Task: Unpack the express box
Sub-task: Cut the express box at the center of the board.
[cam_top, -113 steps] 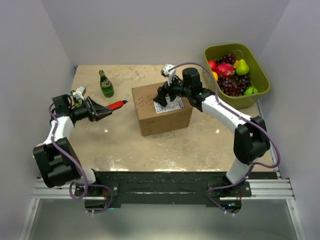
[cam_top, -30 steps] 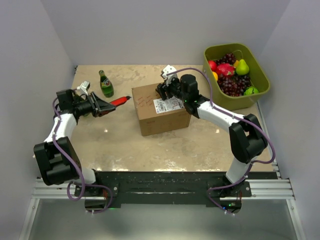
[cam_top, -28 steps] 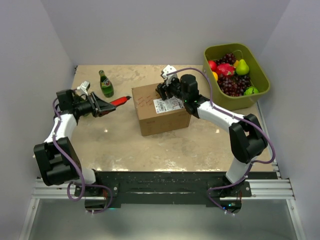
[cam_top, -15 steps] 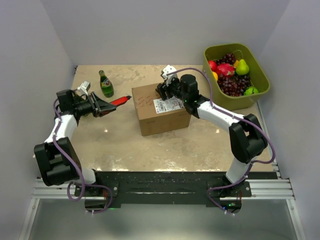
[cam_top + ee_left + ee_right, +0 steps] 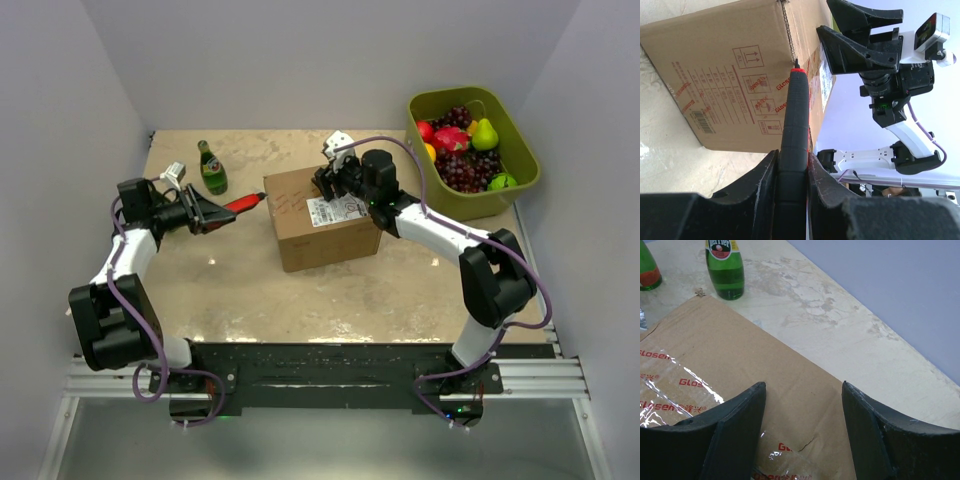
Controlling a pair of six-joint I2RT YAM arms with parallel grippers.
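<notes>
Express box [image 5: 325,225] sits mid-frame on tabletop [image 5: 260,290], right of left end effector [image 5: 205,213], which clamps a red cutter [image 5: 243,204] aimed lengthwise at the box's top-left edge; right end effector [image 5: 327,183], spread wide, hangs over its top.

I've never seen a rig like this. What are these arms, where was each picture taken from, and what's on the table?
These are two robot arms bolted to a table, each ending in a two-finger claw. One picture looks down from above; the other two come from cameras on the wrists. On the table stand a cardboard box, two green bottles and a tub of fruit. The left claw grips a red-and-black pen-shaped tool, likely a cutter, pointed at the box. The right claw is open over the box top, holding nothing.
</notes>
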